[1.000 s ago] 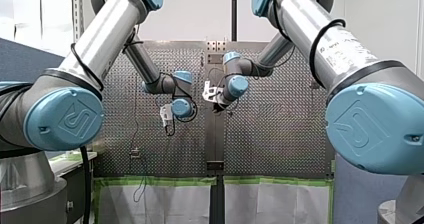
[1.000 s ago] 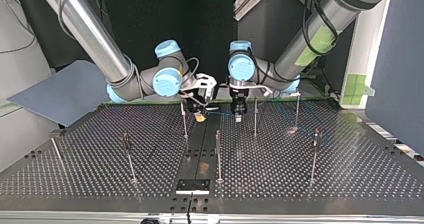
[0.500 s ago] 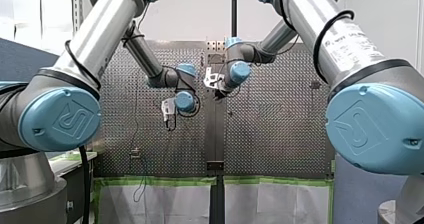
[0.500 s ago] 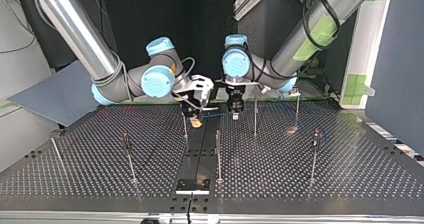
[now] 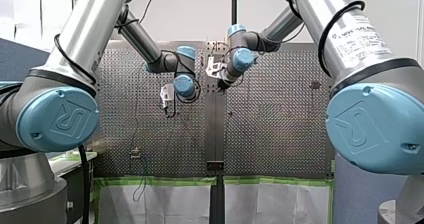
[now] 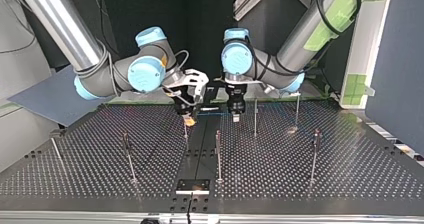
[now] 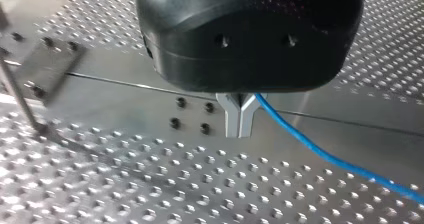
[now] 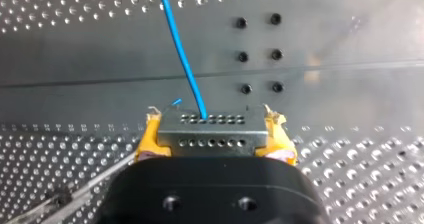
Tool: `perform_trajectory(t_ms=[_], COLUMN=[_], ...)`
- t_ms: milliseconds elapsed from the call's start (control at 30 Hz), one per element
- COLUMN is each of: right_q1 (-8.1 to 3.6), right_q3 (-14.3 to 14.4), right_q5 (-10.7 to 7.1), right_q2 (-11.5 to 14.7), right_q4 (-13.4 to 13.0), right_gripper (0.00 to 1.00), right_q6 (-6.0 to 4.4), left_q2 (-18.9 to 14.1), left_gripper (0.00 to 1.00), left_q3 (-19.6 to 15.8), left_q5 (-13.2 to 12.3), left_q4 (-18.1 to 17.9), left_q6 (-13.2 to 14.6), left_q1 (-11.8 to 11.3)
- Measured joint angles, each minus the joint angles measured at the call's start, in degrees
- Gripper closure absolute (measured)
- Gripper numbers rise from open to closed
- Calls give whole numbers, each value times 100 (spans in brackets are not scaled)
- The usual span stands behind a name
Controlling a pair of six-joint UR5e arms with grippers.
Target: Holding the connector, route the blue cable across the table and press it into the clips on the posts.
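Note:
In the right wrist view my right gripper is shut, its yellow pads clamping a grey metal connector. The blue cable leaves the connector's face and runs ahead over the table. In the left wrist view my left gripper has its metal fingers shut around the blue cable, which trails off to one side. In the top view my right gripper hangs beside a post and my left gripper is a short way to its right. A short blue cable span joins them.
Several thin posts with clips stand on the perforated table, among them one at the middle and one right of my left gripper. A black plate lies at the near edge. A grey-blue panel leans at the left.
Both grippers have shifted toward the top view's left, the right one further, now next to the post. In the front view both have risen toward the far end of the table.

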State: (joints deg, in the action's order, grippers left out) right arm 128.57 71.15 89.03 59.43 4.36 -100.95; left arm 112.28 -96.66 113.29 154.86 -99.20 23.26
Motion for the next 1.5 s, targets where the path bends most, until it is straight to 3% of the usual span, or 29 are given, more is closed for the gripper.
perform_trajectory(t_ms=[300,567,900,1167,1500], right_q1=[-32,-37,-41,-75,-155], right_q3=[173,180,180,57,-46], right_q5=[-8,-54,-261,-338,-573], right_q2=[465,786,836,837,837], right_q4=[22,14,-8,-19,-43], right_gripper=[100,100,100,100,100], right_q6=[-50,-11,3,-33,-69], left_q2=[-433,-800,-1282,-1309,-1305], left_gripper=[99,99,99,99,99], left_q3=[0,0,0,0,18], left_q5=[-3,12,9,-10,-249], left_q4=[177,282,329,155,-2], left_q6=[16,20,25,4,29], left_q1=[83,100,130,88,-223])
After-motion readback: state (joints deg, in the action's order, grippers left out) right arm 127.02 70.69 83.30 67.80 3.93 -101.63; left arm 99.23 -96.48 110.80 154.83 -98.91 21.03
